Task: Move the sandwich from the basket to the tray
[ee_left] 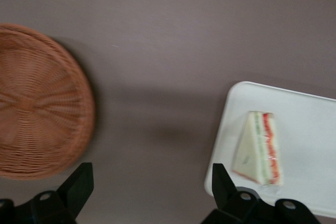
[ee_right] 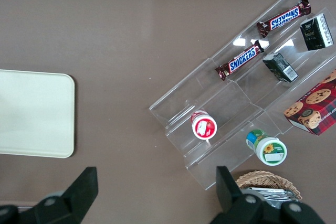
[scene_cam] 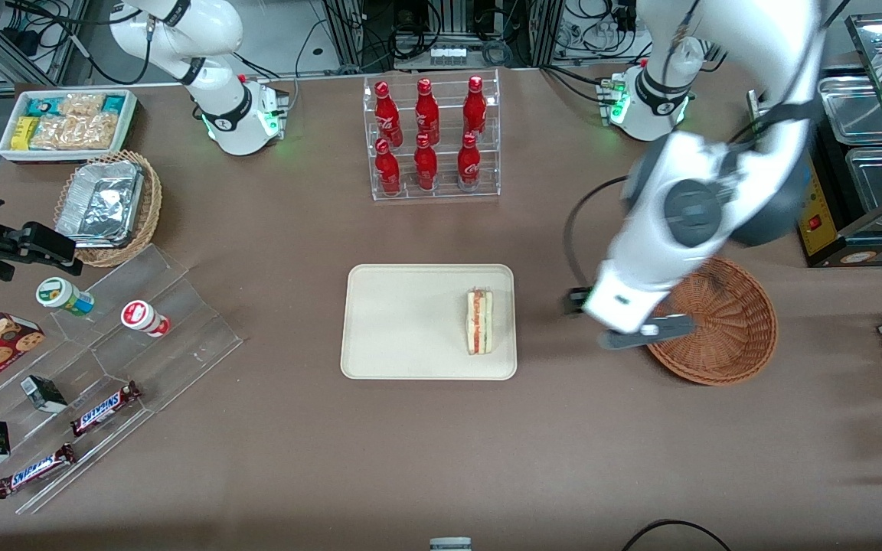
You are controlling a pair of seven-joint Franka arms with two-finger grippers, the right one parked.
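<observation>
The sandwich, a white wedge with red and green filling, lies on the cream tray near the tray's edge toward the working arm's end. The reddish-brown wicker basket sits beside the tray and holds nothing that I can see. My gripper hangs above the bare table between tray and basket. It is open with nothing between its black fingers.
A clear rack of red bottles stands farther from the front camera than the tray. Toward the parked arm's end are a wicker basket with foil trays, a white bin of snacks and an acrylic stand with candy bars.
</observation>
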